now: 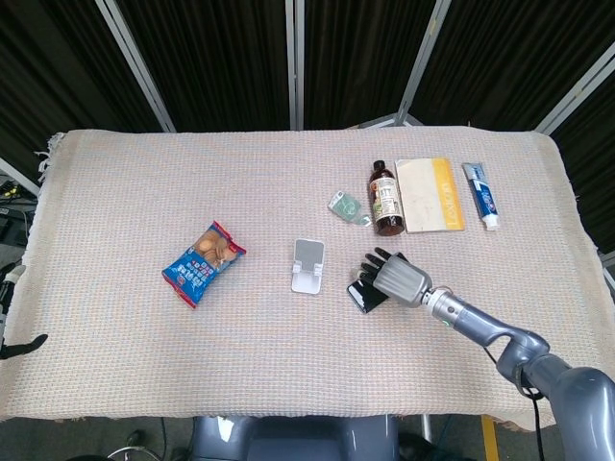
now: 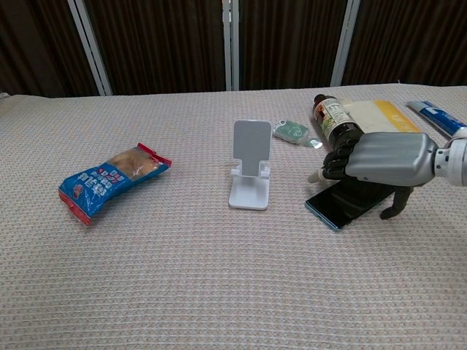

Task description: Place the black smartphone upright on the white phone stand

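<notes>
The black smartphone (image 1: 363,296) (image 2: 332,208) lies flat on the cloth, right of the white phone stand (image 1: 308,265) (image 2: 250,175), which stands upright and holds nothing. My right hand (image 1: 396,279) (image 2: 383,157) hovers low over the phone's right half, palm down and covering most of it. Its fingers curl down past the phone's far edge, and the thumb reaches down at the near right edge. The phone rests on the table and I see no firm grip. Only a dark tip of my left hand (image 1: 23,345) shows at the left edge of the head view.
A blue snack bag (image 1: 203,261) (image 2: 109,179) lies to the left of the stand. Behind the phone are a brown bottle (image 1: 385,198) (image 2: 337,125) on its side, a small green packet (image 1: 345,206), a yellow-edged notebook (image 1: 430,193) and a toothpaste tube (image 1: 480,195).
</notes>
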{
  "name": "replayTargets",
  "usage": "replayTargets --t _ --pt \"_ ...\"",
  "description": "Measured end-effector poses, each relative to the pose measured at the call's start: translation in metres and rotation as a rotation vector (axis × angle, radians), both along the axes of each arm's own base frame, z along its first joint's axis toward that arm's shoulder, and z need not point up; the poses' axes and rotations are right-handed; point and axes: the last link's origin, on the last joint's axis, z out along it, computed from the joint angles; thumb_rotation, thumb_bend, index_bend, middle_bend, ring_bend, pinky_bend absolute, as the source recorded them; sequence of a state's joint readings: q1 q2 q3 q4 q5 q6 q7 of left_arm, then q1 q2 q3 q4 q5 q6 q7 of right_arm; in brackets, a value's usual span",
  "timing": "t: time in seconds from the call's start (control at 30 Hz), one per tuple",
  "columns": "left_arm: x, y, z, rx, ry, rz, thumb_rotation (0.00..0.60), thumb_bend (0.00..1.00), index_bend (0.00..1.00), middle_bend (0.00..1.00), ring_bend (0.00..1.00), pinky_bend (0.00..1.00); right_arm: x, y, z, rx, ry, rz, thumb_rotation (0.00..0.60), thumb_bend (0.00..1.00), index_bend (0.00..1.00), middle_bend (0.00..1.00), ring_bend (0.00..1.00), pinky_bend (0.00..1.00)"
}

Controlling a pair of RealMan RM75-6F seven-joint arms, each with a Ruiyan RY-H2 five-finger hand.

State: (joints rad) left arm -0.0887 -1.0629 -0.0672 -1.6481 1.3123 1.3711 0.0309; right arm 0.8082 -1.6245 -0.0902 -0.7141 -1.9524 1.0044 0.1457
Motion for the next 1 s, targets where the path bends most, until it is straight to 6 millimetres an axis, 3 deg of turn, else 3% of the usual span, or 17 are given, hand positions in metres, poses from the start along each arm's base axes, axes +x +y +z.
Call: replayTargets --t 0.13,0.2,0.27,0.33,0.43,0.63,1.0 --pt "-0.001 0.0 -0.001 -0.001 0.002 0.003 0.6 0.0 0.0 0.0 0.0 0.0 -0.001 -0.001 -0.005 -0.006 0.022 0.026 0.6 0.0 0.18 0.24 0.17 0.17" --pt "-0.001 0.001 -0.001 -0.003 0.003 0.006 0.6 0.0 0.0 0.0 0.0 0.0 -0.001 -0.002 -0.007 -0.008 0.03 0.031 0.6 0.0 0.25 0.3 0.22 0.18" --pt "-0.001 0.001 -0.002 -0.004 0.004 0.008 0.6 0.0 0.0 0.0 0.0 0.0 -0.003 -0.003 -0.009 -0.013 0.04 0.039 0.6 0.0 0.39 0.4 0.31 0.2" --pt "-0.001 0.001 -0.002 -0.004 0.004 0.009 0.6 0.0 0.0 0.0 0.0 0.0 -0.003 -0.004 -0.009 -0.019 0.046 0.052 0.6 0.01 0.45 0.46 0.36 0.23" --pt "-0.001 0.001 -0.002 -0.004 0.004 0.009 0.6 0.0 0.0 0.0 0.0 0.0 -0.003 -0.005 -0.006 -0.037 0.037 0.081 0.6 0.05 0.46 0.5 0.4 0.31" --pt "0.0 0.001 -0.002 -0.004 -0.003 0.005 0.6 0.0 0.0 0.0 0.0 0.0 0.002 -0.005 0.005 -0.07 -0.015 0.148 0.6 0.06 0.47 0.51 0.41 0.31" --pt "0.003 -0.004 0.006 0.01 -0.035 -0.014 0.6 0.0 0.0 0.0 0.0 0.0 0.019 -0.006 0.057 -0.218 -0.03 0.369 0.6 0.06 0.48 0.52 0.43 0.32"
